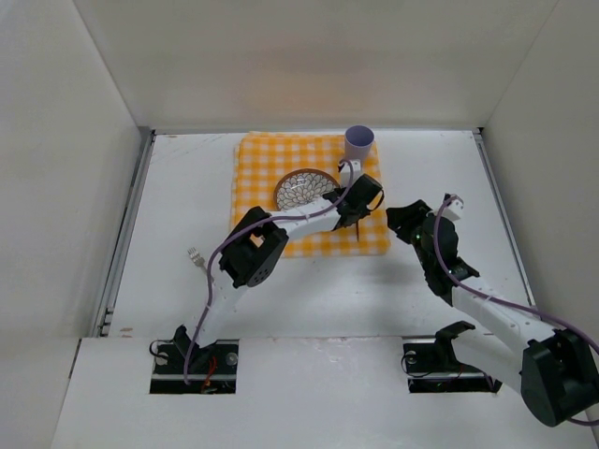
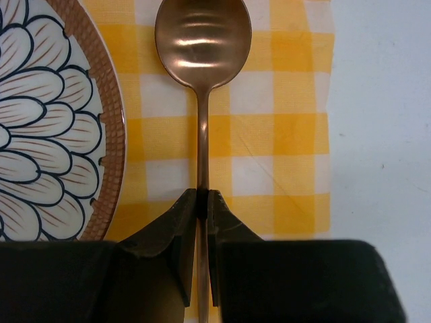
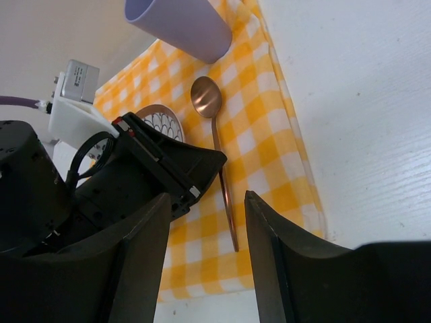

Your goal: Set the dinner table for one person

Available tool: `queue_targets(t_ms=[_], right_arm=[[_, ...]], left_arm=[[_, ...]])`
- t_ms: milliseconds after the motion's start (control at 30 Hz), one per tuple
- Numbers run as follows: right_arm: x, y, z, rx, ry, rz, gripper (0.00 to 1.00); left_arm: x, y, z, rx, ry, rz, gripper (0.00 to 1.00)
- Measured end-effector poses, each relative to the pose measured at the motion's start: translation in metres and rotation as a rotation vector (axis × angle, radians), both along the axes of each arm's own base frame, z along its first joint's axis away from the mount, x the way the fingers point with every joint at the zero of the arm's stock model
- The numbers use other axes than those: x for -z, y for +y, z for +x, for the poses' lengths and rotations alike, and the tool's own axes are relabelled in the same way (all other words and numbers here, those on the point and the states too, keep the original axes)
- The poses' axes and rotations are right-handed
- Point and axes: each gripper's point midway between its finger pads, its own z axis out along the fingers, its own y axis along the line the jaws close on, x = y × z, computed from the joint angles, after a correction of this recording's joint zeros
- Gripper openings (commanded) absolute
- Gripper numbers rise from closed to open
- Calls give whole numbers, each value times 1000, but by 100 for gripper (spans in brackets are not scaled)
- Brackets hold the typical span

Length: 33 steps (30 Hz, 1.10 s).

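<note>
Left wrist view has the spoon point(image 2: 202, 74) running straight out ahead of the left end effector point(image 2: 202, 199). Its bowl points to the far side and its handle comes back between the two fingers. These are closed narrow on the handle partway along it, across the spoon's long axis. The spoon lies over the yellow checked cloth point(image 2: 283, 134), just right of the patterned plate point(image 2: 54, 121) and parallel with the plate's right rim, not touching it. In the right wrist view the spoon looks flat on the cloth or very nearly so, though contact cannot be confirmed.

The purple cup point(image 3: 178, 23) stands just beyond the spoon's bowl, at the far right corner of the cloth. The cloth sits at the far middle of the white desk point(image 1: 440, 178), which fills the whole work area.

The right end effector point(image 3: 202, 202) hangs over bare desk just right of the cloth, fingers spread wide and holding nothing.

A fork point(image 1: 197, 257) lies on the desk well left of the cloth, close beside the left arm.

Judging from this, the spoon only needs letting go. The fork comes next, and the left arm is the nearer one.
</note>
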Motion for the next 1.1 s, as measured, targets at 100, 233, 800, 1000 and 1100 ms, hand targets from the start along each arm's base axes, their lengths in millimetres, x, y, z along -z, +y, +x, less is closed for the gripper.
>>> queue_targets(t_ms=[100,233,800,1000,1100], right_arm=[[2,0,1,0,5,-2,54],[4,1,1,-4,10,-3,55],[0,1,0,-5,-1,1,32],[9,6,0,-27,25,-9,11],[18,13,-1,-53,51,-17,14]], left_arm=[[6,-1,1,-13,7,-5,8],[15,-1,1,-28,15,-3,19],[-110,29,-45,37,-203,-101,37],[-195,143,-84,-78,-379,-211,26],[-168,231,-102,-234,-360,-124,24]])
